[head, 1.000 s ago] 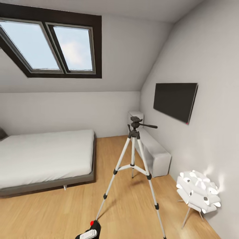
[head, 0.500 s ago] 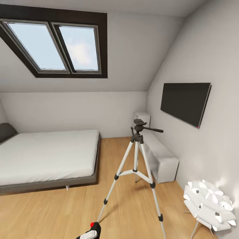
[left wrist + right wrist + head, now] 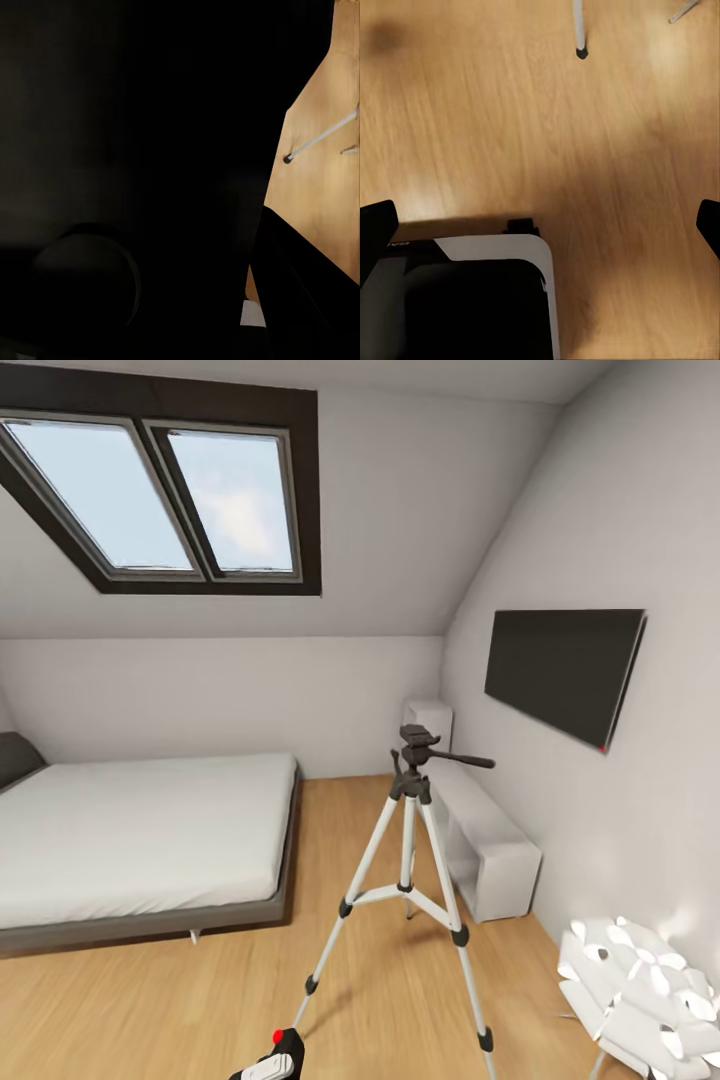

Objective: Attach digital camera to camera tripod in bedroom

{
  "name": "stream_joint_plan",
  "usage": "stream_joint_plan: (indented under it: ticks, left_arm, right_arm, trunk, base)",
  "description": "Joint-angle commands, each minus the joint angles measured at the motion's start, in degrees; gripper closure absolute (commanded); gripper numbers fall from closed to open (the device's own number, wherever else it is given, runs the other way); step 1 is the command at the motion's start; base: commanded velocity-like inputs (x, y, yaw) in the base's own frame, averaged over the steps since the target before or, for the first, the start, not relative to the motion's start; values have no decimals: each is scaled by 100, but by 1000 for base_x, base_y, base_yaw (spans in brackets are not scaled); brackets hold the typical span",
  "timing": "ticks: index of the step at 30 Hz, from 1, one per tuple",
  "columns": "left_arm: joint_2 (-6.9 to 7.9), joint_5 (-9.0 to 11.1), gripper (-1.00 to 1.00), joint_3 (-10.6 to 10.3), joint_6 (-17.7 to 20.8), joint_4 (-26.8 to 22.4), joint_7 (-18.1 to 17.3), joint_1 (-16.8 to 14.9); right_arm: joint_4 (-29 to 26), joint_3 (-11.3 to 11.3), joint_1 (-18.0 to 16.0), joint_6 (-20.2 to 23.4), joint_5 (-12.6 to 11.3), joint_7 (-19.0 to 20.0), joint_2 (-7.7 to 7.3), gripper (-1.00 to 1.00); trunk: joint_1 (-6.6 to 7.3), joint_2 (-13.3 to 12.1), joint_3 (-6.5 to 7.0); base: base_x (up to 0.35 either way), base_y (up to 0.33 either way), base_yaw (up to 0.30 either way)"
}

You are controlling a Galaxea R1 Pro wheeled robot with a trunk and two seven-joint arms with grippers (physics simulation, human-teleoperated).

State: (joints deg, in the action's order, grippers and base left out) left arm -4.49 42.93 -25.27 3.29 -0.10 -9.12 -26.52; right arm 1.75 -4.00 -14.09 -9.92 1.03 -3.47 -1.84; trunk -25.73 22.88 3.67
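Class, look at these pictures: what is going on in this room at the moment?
A wheeled two-armed robot stands in a bedroom, facing the camera tripod, which stands on the wood floor beside the bed. The digital camera, red button up, sits low in the head view at the left gripper, not yet on the tripod's bare head.

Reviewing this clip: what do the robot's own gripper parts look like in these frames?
In the left wrist view, the left gripper's finger is plain matte black. In the right wrist view, the right gripper shows two matte black finger tips at the picture's edges, wide apart. No cables or markings are visible.
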Motion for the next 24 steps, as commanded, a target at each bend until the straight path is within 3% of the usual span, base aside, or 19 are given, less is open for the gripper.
stream_joint_plan:
  ticks: [1,7,16,24]
  left_arm:
    - [1,57,100,-38,23,1,-28,-2]
    - [1,57,100,-39,23,1,-28,-2]
    - [-5,57,100,-40,9,-6,4,-2]
    - [-3,57,100,-39,15,-1,-13,-2]
  right_arm:
    - [19,-39,-6,-37,11,-4,0,-100]
    - [19,-43,-6,-37,11,0,-15,-100]
    - [19,-40,-6,-37,11,-4,-18,-100]
    - [19,-39,-6,-37,11,-4,-16,-100]
  trunk:
    - [-5,4,-2]
    - [-5,4,-2]
    - [-5,4,-2]
    - [-5,4,-2]
  base:
    - [282,-68,0]
    - [169,-24,0]
    - [25,-6,0]
    - [1,-207,0]
